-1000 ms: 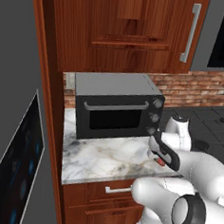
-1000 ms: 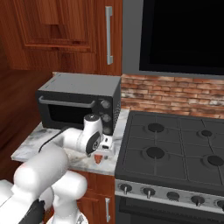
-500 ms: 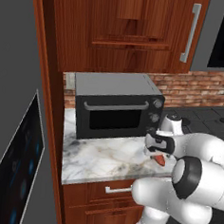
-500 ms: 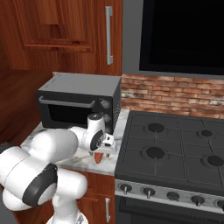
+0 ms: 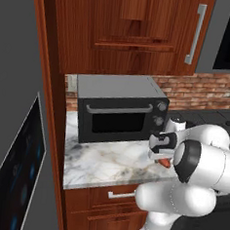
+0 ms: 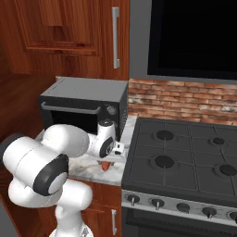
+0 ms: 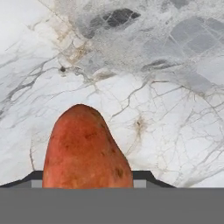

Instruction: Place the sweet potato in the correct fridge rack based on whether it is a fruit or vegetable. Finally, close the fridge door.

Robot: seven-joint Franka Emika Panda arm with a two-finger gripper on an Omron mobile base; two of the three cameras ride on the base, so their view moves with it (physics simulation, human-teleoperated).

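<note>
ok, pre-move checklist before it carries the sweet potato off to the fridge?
1. Grip: sweet potato sits between the gripper fingertips in the hand view: ok.
2. Lifted off the marble counter: cannot tell; the base views show it low, near the surface.
3. Clearance to the toaster oven: ok, the gripper is in front of it, apart.
4. Clearance to the stove: not ok, the gripper hangs right at its edge.
5. Fridge door open: cannot tell.
6. Fridge rack free: cannot tell.

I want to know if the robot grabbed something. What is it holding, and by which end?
The sweet potato, held by the gripper at one end; the other end sticks out over the marble counter.
</note>
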